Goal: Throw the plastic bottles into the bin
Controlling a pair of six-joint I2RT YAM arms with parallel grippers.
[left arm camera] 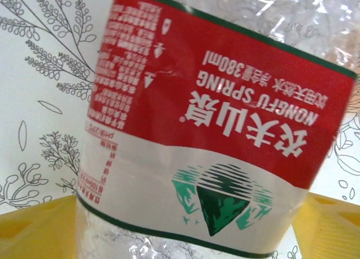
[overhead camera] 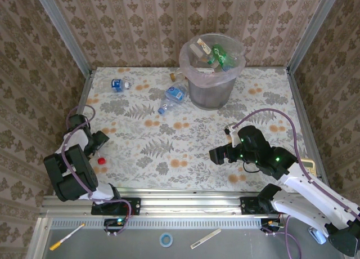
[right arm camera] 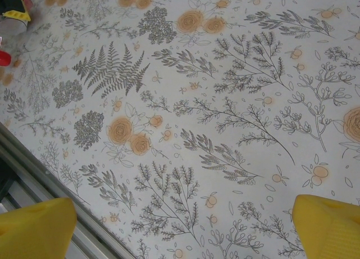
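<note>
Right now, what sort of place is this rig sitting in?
Probably a staged test booth, not a real room: patterned wallpaper panels framed by bare metal posts, a floral-covered table boxed in between them, and a lined bin at the far edge.

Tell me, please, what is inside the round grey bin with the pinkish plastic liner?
In the round grey bin, a green plastic bottle and a pale-labelled clear bottle lie on top. Anything beneath them is covered.

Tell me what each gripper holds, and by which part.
Right gripper: nothing, open over the table. Left gripper: its fingers flank the red-labelled bottle at the label band; they do not grip it yet.
</note>
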